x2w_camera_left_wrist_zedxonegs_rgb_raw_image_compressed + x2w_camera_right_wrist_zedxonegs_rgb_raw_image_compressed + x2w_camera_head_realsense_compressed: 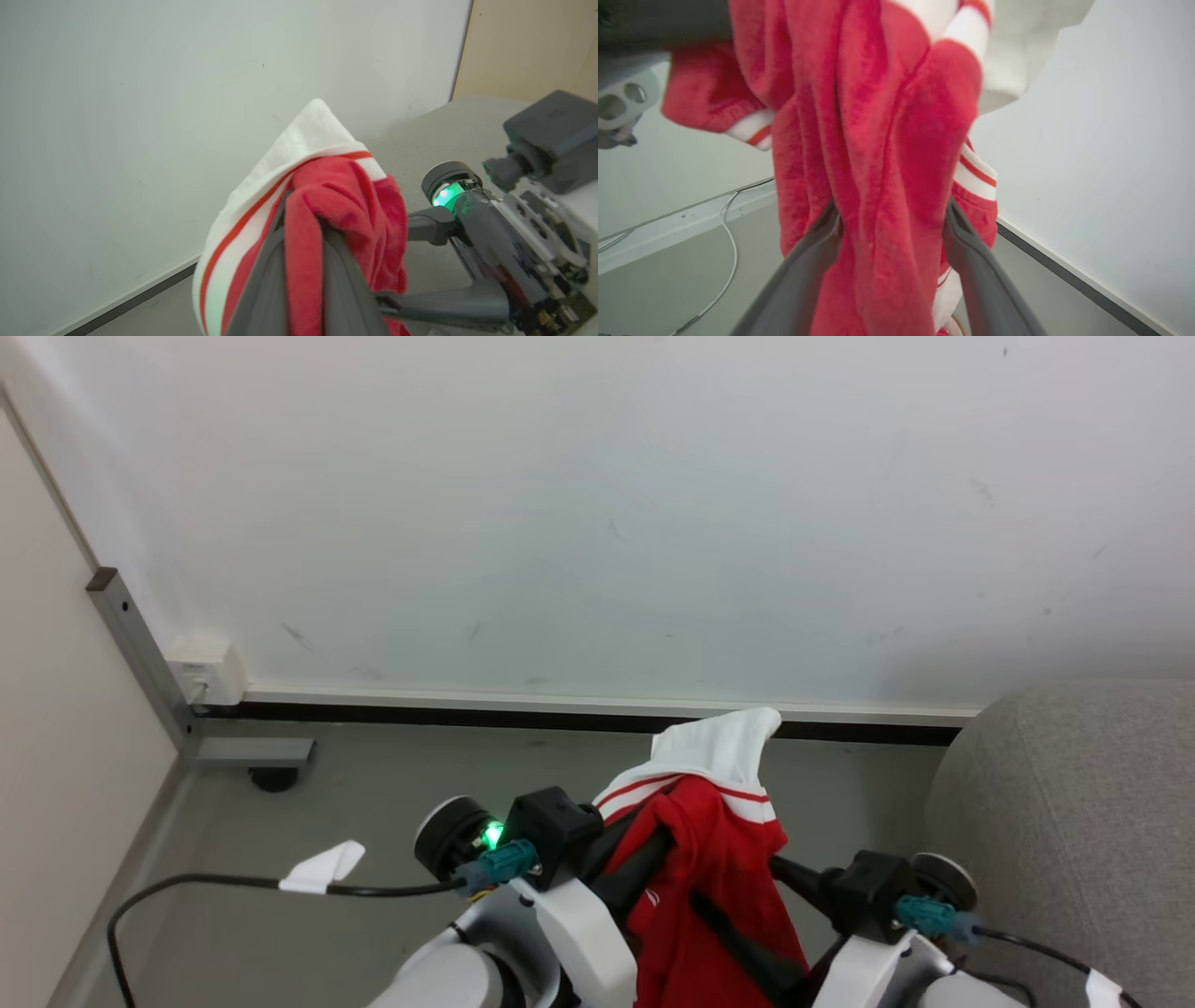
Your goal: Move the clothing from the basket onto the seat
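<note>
And up it goes, the soft bright red fabric garment [711,859] with broad white bands bunched in the air just beside the rounded corner of the large light grey upholstered seat [1074,803], left gripper [303,219] clamped onto it and right gripper [893,212] open around it!

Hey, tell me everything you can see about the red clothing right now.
The clothing is soft, fleecy bright red fabric with broad white bands edged by thin red stripes. It is bunched and hangs in folds, held up above the grey floor before a pale wall, with a white end sticking up on top. The left gripper clamps it, and the right gripper is open around it. The grey seat is to its right, apart from it.
</note>
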Tool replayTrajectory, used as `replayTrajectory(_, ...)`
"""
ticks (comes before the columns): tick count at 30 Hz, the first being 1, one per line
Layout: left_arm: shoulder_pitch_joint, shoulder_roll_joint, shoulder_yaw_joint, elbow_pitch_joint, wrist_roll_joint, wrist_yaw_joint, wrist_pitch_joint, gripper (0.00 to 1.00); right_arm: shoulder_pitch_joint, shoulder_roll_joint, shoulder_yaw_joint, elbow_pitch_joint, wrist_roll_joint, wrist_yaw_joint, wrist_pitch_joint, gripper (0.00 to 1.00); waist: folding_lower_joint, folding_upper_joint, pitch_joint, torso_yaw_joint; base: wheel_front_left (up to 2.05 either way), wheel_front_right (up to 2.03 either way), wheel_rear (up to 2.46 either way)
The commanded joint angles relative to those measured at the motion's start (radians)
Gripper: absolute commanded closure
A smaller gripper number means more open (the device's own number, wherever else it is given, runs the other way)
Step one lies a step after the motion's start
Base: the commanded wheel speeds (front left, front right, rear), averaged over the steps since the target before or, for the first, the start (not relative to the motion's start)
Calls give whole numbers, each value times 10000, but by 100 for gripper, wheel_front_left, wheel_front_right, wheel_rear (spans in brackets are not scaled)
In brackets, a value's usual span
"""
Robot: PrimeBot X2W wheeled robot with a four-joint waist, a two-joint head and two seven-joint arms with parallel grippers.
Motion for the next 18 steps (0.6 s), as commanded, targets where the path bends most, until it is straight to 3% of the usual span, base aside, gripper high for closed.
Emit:
replayTrajectory(1, -10, -27, -16, -34, -28, -48, 29, 100, -168, 294, 173, 296, 279, -21, -171, 0, 0, -1, -26, 41, 0, 0, 0)
replayTrajectory(5, 0, -141, -134, -1, -124, -90, 44, 100, -556, 797, 778, 1102, 933, -21, -604, 0, 0, -1, -59, 122, 0, 0, 0)
replayTrajectory(6, -9, -170, -156, 11, -154, -89, 42, 100, -627, 907, 934, 1249, 1138, -21, -708, 61, 0, -1, -66, 147, 0, 0, 0)
replayTrajectory(7, -18, -184, -164, 25, -183, -93, 17, 100, -664, 1019, 1101, 1360, 1330, -21, -798, 93, 0, -1, -72, 173, 0, 0, 0)
replayTrajectory(8, -21, -172, -145, 44, -208, -73, 2, 100, -745, 1084, 1258, 1458, 1483, -21, -921, 100, 0, -1, -79, 196, 0, 0, 0)
replayTrajectory(18, 187, 129, -57, 376, -128, 109, -190, 100, -1192, 930, 1650, 1785, 2363, -21, -1906, 100, 0, -1, -109, 209, 0, 0, 0)
